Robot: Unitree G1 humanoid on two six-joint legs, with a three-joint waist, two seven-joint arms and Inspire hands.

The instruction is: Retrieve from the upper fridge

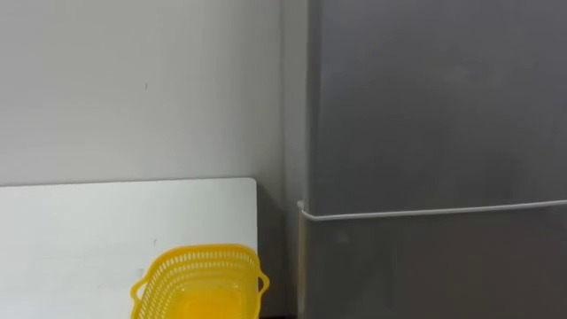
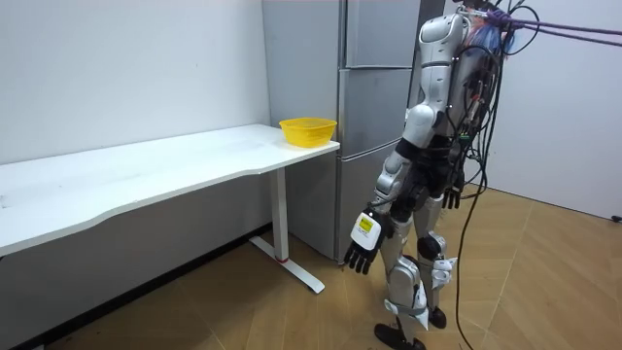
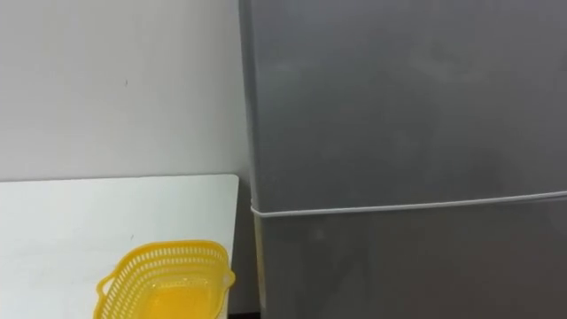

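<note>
I've got it standing at the closed fridge (image 1: 434,106), left hand (image 2: 362,255) dangling, fingers loosely spread; right hand (image 2: 453,198), can't tell.

Soft, even light fills the room where I stand, with no hard beams or sharp-edged shadows. The grey fridge (image 1: 434,106) before me carries only a dull, cloudy sheen and no glare, though the pale seam (image 1: 425,211) between its doors shows as a thin bright line. The white worktop (image 1: 89,221) is the brightest surface, and the gap beside it sinks into shade. The yellow basket (image 1: 199,283) glows inside. In the room view, the wall (image 2: 146,262) under the worktop lies dimmer, so the light comes from above.
</note>
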